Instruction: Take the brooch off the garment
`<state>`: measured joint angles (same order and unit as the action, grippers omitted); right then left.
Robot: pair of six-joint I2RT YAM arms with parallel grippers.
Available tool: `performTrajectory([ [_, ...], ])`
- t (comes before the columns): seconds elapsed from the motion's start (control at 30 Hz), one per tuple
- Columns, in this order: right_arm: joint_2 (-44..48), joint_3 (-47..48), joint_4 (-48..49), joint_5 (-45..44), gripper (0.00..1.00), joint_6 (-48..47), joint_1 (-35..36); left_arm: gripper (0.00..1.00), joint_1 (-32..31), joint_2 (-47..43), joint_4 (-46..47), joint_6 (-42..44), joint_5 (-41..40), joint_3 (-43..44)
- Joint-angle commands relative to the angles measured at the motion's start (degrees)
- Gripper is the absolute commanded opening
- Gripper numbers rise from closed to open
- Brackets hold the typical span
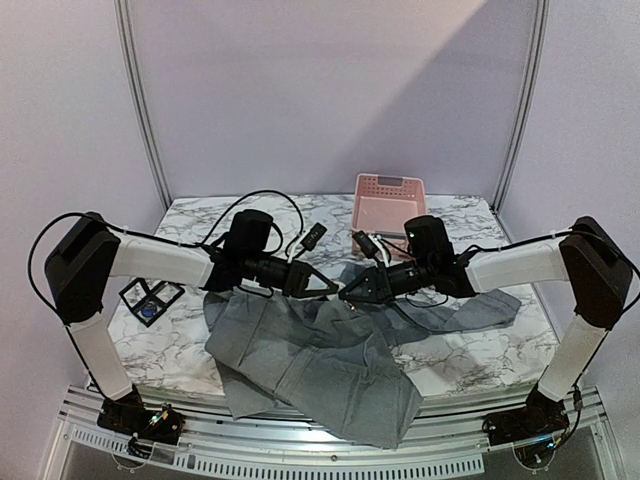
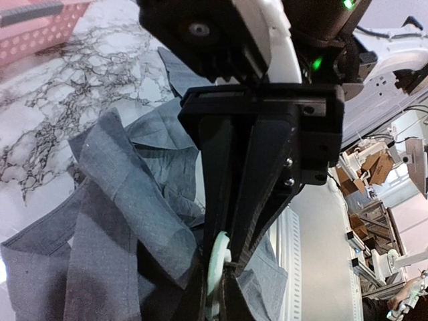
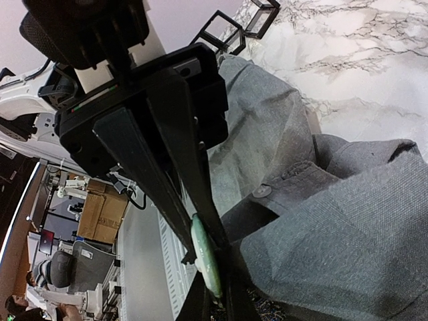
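Both sets of jaws are clenched to a thin pinch and meet tip to tip at the middle of the top view, the left gripper (image 1: 328,287) reaching in from the left of the frame and the right gripper (image 1: 350,292) from the right. Each wrist view shows the brooch (image 3: 204,257), a pale green disc seen edge-on low in the frame. It is caught between that camera's own fingertips at the bottom edge and the opposing fingertips coming down from above, so both grippers appear to be grasping it. Grey folds of the garment (image 1: 310,360) bunch right against the disc, and whether the pin is out of the cloth cannot be told. The rest of the garment lies spread across the lower centre of the top view, draping over the near edge of the table (image 1: 480,360). By this reading the brooch is secured but not yet carried clear; freeing it and lifting it away is what is left. Farther up the frame are small black frames (image 1: 150,298) at the left and a pink basket (image 1: 388,186) at the back.
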<state>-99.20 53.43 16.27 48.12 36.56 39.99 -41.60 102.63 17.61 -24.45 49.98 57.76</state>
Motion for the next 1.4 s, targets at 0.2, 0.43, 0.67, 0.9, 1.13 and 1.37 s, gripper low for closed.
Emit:
performTrajectory([
  [0.2,-6.14,2.19,-7.35,-10.11,0.00,3.27,-1.22,0.00,-2.16,-3.07,6.39,-1.53,6.09,1.31],
  [0.43,-4.20,1.16,-4.93,-6.73,0.03,-0.28,-1.22,0.00,-1.44,-2.42,6.30,-2.17,5.20,1.31],
  [0.67,6.83,-2.52,-0.13,-3.52,0.23,-5.56,-1.18,0.00,0.02,-0.80,5.13,-2.48,3.90,1.95],
  [0.9,10.91,-5.69,5.37,-3.05,0.38,-3.03,-1.20,0.00,-0.01,-0.86,6.27,-2.87,4.42,1.66],
  [1.13,8.43,-5.23,5.61,-2.83,0.34,-2.73,-1.22,0.00,-0.06,-1.11,7.99,-3.88,4.91,1.20],
  [1.37,6.10,-4.50,6.04,-1.00,0.25,-2.37,-1.18,0.00,-0.06,-1.27,8.41,-4.18,4.89,1.13],
])
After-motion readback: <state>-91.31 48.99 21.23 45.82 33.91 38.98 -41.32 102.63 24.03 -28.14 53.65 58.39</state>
